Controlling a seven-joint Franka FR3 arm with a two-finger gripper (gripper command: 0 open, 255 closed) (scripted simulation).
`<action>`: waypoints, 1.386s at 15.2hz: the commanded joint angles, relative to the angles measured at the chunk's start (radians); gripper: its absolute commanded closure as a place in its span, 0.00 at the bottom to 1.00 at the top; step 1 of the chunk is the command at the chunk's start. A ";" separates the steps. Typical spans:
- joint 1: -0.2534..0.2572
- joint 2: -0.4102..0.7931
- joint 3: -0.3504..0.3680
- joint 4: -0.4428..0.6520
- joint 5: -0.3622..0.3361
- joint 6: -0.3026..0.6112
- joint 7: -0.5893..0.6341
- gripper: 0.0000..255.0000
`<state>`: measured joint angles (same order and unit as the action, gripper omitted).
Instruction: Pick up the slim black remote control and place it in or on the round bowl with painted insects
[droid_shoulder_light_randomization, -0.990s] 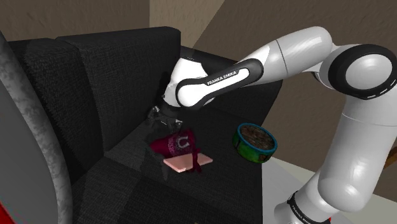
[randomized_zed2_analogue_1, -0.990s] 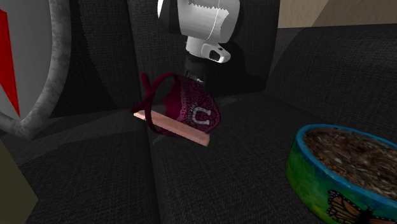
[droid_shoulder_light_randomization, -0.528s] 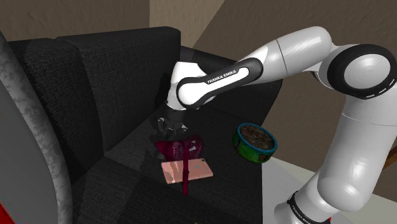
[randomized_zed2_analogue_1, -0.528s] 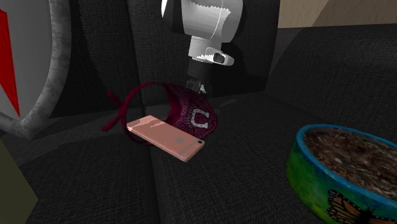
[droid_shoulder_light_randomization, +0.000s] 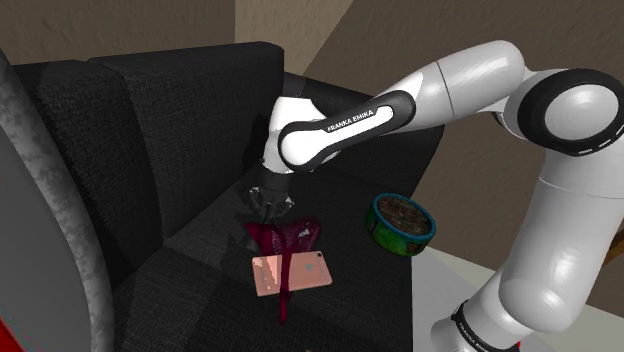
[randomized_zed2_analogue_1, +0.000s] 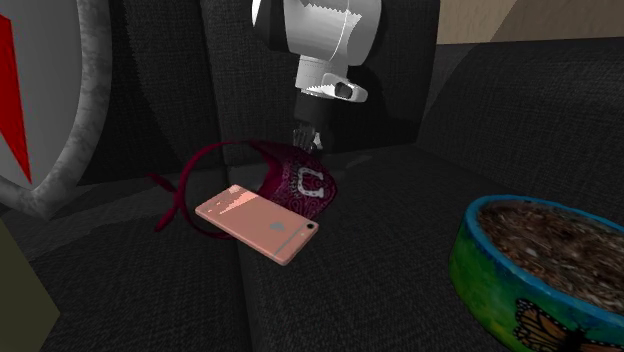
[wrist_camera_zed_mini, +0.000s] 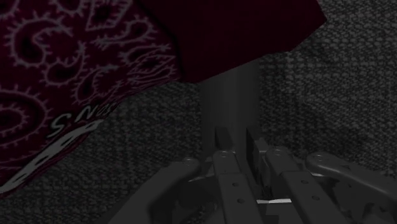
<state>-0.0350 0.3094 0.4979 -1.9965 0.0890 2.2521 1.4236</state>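
Observation:
My gripper (wrist_camera_zed_mini: 242, 147) is shut on the slim dark remote control (wrist_camera_zed_mini: 232, 102), which runs from between the fingertips under a maroon paisley cloth (wrist_camera_zed_mini: 76, 70). The remote lies on the black sofa seat. In the shoulder view the gripper (droid_shoulder_light_randomization: 268, 200) points down at the far edge of the cloth (droid_shoulder_light_randomization: 282, 234). The second exterior view has the gripper (randomized_zed2_analogue_1: 306, 136) just behind the cloth (randomized_zed2_analogue_1: 300, 185). The round bowl (droid_shoulder_light_randomization: 395, 238) with a blue-green wall stands on the seat toward the shoulder view's right, apart from the gripper. A painted butterfly marks the bowl's (randomized_zed2_analogue_1: 500, 290) side.
A pink phone (droid_shoulder_light_randomization: 290, 272) lies flat against the cloth, with its maroon strap across it. The phone (randomized_zed2_analogue_1: 258, 222) is on the near side of the cloth from the gripper. The sofa backrest (droid_shoulder_light_randomization: 150, 120) rises behind. A big grey-rimmed round object (droid_shoulder_light_randomization: 60, 230) stands at the shoulder view's left.
The fingers have closed from wide open. The hand came down to the seat, and the cloth and phone were pushed; the phone tipped from on edge to lying flat.

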 joint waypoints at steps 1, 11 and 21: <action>0.000 -0.008 0.008 -0.020 0.013 -0.005 -0.004 1.00; -0.015 -0.084 0.020 0.030 0.045 -0.124 -0.006 1.00; -0.025 -0.142 0.026 0.101 0.066 -0.247 -0.002 1.00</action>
<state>-0.0597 0.1782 0.5219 -1.9000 0.1507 2.0193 1.4201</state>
